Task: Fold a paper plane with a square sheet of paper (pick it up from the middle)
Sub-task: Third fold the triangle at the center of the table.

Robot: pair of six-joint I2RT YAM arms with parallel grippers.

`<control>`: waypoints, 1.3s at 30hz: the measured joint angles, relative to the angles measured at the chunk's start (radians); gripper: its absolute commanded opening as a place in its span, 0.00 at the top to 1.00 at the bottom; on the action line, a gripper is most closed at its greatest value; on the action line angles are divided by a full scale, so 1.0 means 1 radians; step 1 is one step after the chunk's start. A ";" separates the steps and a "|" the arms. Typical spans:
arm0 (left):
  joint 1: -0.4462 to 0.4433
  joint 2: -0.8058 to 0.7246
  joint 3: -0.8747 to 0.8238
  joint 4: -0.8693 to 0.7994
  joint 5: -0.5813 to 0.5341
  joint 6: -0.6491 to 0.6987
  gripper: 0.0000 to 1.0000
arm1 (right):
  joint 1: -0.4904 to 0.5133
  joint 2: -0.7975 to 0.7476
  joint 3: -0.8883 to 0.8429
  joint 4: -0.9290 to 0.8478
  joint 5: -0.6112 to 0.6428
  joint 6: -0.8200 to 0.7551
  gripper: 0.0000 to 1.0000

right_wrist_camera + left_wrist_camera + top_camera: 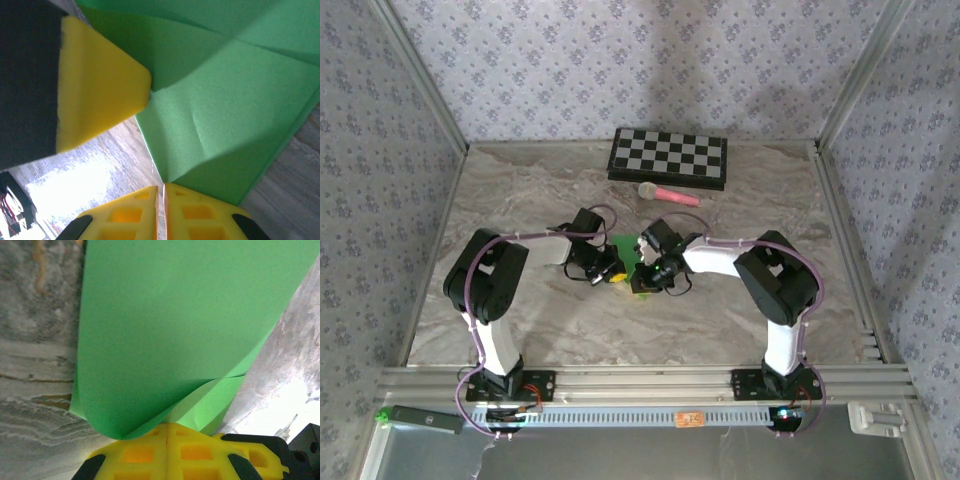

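Square sheet of paper point(625, 248), bright green and partly folded, is sitting at the middle of the tabletop point(520, 200), between the two arms. The left fingers point(150, 452) are pressing fully together and pinching a curled, doubled-over edge of the sheet, which is rising away from their tips in a smooth bend. The right fingers point(140, 215) are closing almost flat against each other, with a corner of the paper at their tips but not gripped; creases are running out across the sheet from that spot. In the right wrist view, one yellow left finger is touching the paper near a crease. Well behind the arms, a checkered board point(668, 157) is lying by the back wall with a pink-handled microphone point(668, 193) just in front of it.
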 measured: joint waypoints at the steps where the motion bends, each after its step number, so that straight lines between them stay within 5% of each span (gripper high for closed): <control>1: 0.000 0.000 0.000 -0.001 0.000 0.000 0.97 | 0.001 -0.006 -0.008 0.000 0.000 -0.001 0.87; 10: 0.002 0.002 0.007 -0.010 0.000 0.004 0.97 | 0.005 -0.111 -0.119 -0.032 0.010 -0.004 0.87; 17: 0.002 0.002 0.013 -0.019 0.000 0.003 0.96 | 0.004 -0.198 -0.051 -0.082 0.078 -0.005 0.88; 39: 0.000 -0.016 0.008 0.045 0.005 0.003 0.93 | 0.009 -0.023 -0.011 0.008 0.097 -0.008 0.92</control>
